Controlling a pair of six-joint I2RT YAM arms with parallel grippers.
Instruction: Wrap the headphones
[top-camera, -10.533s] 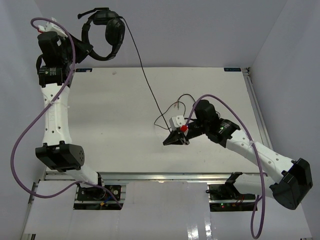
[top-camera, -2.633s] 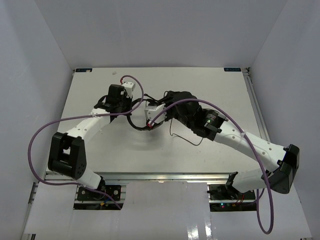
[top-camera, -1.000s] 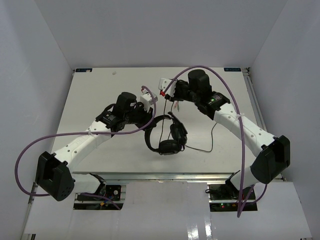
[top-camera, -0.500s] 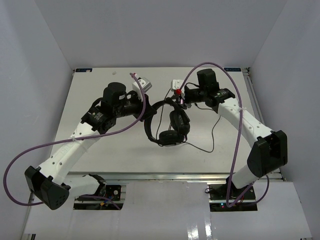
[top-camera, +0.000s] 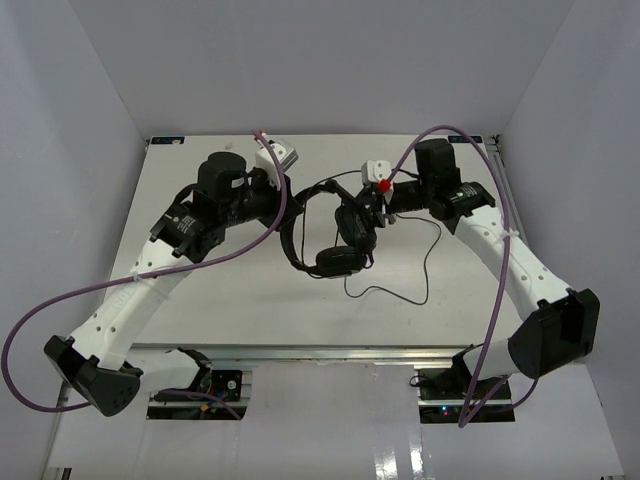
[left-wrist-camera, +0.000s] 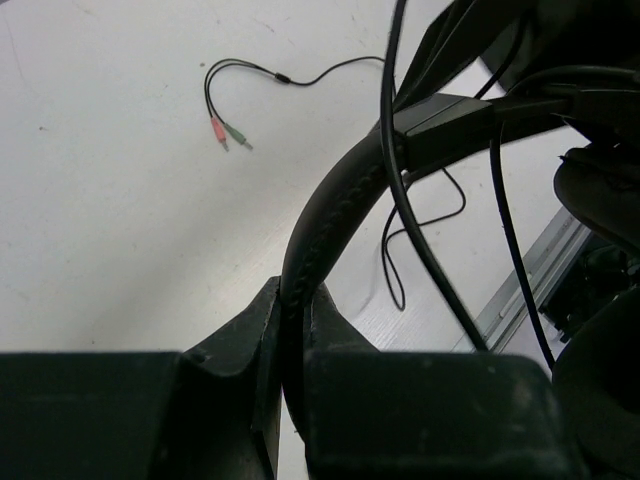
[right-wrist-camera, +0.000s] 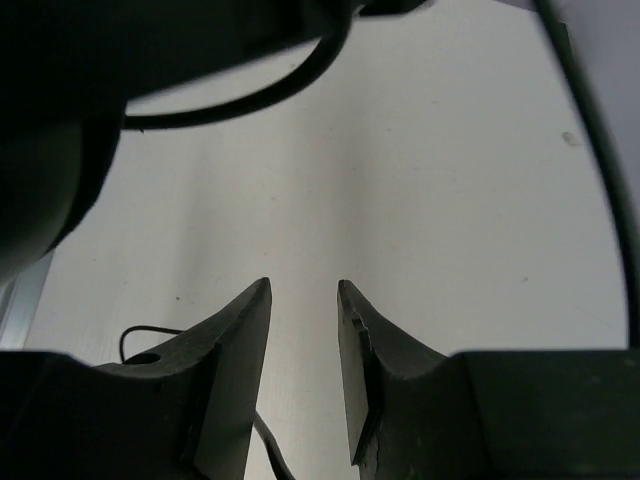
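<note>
The black headphones (top-camera: 340, 262) hang above the table, headband (top-camera: 293, 228) arched to the left and both earcups low and to the right. My left gripper (top-camera: 287, 208) is shut on the padded headband (left-wrist-camera: 330, 205), which runs up out of its jaws (left-wrist-camera: 292, 300). My right gripper (top-camera: 370, 205) sits just right of the upper earcup (top-camera: 352, 222); its jaws (right-wrist-camera: 303, 290) are open with only bare table between them. The earcup (right-wrist-camera: 50, 150) fills that view's upper left. The thin cord (top-camera: 426, 270) trails on the table; its pink and green plugs (left-wrist-camera: 228, 132) lie far off.
Thick purple arm cables (top-camera: 60, 300) (top-camera: 478, 180) loop over both arms. The table's metal front rail (top-camera: 330, 350) runs along the near edge. White walls close in the left, right and back sides.
</note>
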